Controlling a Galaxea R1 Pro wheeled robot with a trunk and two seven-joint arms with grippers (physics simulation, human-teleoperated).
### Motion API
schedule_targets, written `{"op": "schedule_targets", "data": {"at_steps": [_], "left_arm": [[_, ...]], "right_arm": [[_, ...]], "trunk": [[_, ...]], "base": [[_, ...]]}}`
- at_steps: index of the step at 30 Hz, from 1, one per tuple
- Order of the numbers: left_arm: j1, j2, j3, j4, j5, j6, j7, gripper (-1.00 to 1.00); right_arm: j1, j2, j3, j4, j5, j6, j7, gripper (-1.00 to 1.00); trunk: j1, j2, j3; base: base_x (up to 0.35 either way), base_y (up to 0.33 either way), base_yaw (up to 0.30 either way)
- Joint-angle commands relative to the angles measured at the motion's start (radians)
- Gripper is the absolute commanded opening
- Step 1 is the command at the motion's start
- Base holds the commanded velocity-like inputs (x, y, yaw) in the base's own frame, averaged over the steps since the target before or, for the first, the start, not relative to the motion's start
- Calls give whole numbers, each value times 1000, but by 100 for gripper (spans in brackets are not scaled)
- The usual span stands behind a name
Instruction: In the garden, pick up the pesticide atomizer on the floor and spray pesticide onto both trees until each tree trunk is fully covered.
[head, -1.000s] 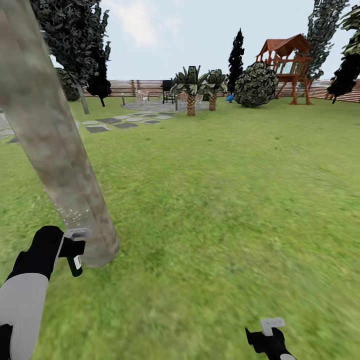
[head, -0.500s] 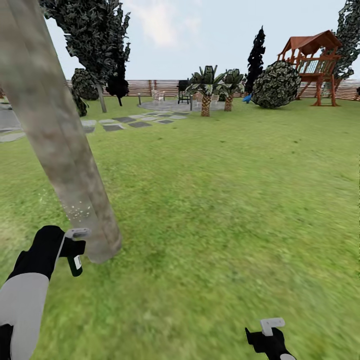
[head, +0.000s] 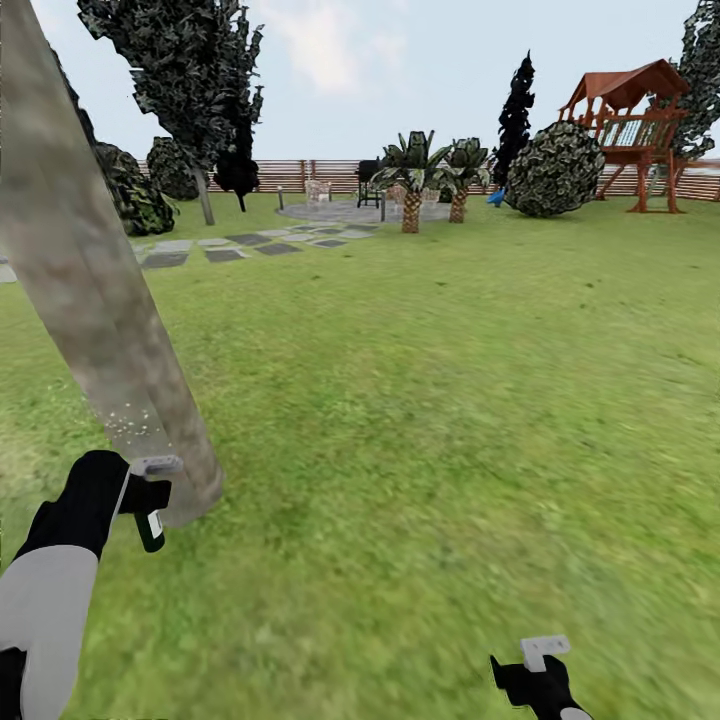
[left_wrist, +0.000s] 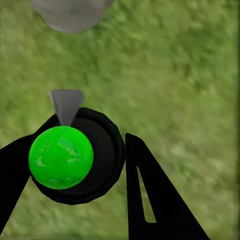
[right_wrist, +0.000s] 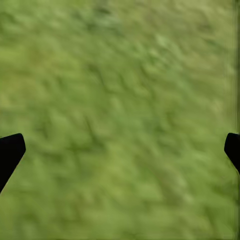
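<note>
You are in the spraying step, with the left gripper (head: 140, 495) closed around the pesticide atomizer (head: 150, 515) at the near left of the scene, its grey trigger head aimed at the foot of the tree trunk (head: 95, 290) just beside it. To do this well, keep the nozzle facing the bark and close to it, and work the stream up from the base, since the fine pale specks of mist show only low on the trunk (how much of the column is already covered you cannot judge from here). The far side of the trunk is hidden, so expect to go round it before moving on; the second tree is not clearly identifiable in these views. In the left wrist view the atomizer (left_wrist: 75, 155) reads as a dark round body with a bright green disc on its end, held between the black jaws, and the grey spout points toward the trunk's base (left_wrist: 70, 12) over the floor (left_wrist: 185, 75). The bottle is small, dark green-black, with a white label band. The right gripper (head: 535, 672) hangs low at the near right over grass, its jaws spread wide and empty.
</note>
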Motion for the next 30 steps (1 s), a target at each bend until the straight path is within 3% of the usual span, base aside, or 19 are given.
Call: {"op": "schedule_targets", "data": {"at_steps": [1,10,15,23,26,30], "left_arm": [[-1,-1,2,-1,-11,3,-10,-100],[-5,0,3,-1,-11,3,-10,-100],[-13,0,3,-2,-10,4,-10,-100],[-18,5,1,-3,-10,10,-12,-100],[-76,18,0,-4,-20,14,-12,-100],[-93,41,0,-3,-37,16,-13,-100]], "right_arm": [[0,0,-5,1,10,-3,-1,100],[0,0,-5,1,10,-3,-1,100],[0,0,-5,1,10,-3,-1,100],[0,0,-5,1,10,-3,-1,100],[0,0,-6,1,10,-3,-1,100],[0,0,-6,-1,10,-3,-1,100]], "trunk": [[0,0,-1],[0,0,-1],[0,0,-1],[0,0,-1],[0,0,-1],[0,0,-1]], "base": [[93,-275,231],[161,-252,264],[267,-188,49],[97,-45,151],[1,0,275],[0,0,155]]}}
